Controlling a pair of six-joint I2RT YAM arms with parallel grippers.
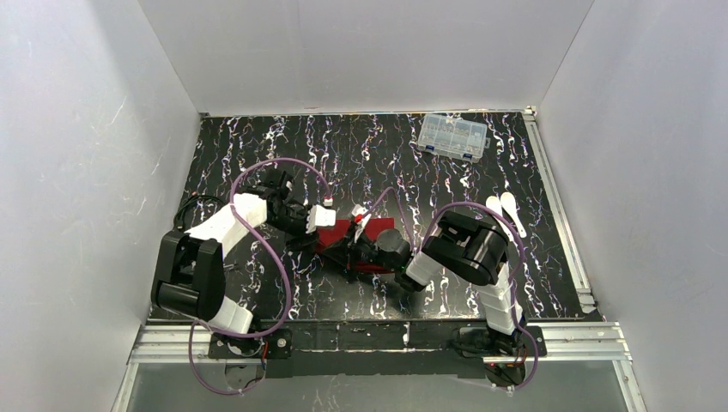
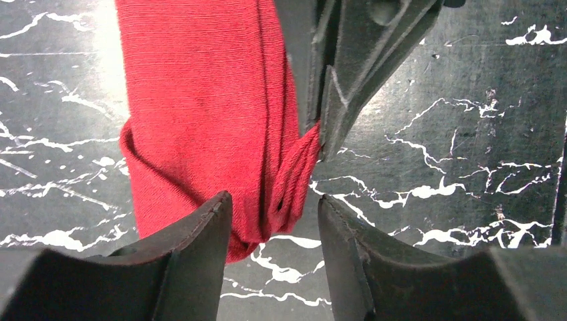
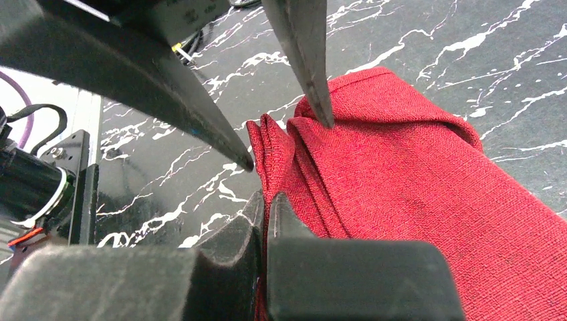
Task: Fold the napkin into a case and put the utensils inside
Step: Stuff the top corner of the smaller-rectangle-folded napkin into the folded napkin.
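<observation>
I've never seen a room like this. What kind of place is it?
Probably a lab's robot test booth: white walls around a black marbled table, with a left arm and right arm bolted to a metal rail.

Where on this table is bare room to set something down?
Bare table: the far-left stretch between back wall, clear box and left arm; the near strip between napkin and rail. Crowded: the middle, left pincer and right pincer at the napkin.

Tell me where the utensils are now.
In the top view, the utensils lie on the table's right side, just beyond the right arm and nearer than the clear box.
</observation>
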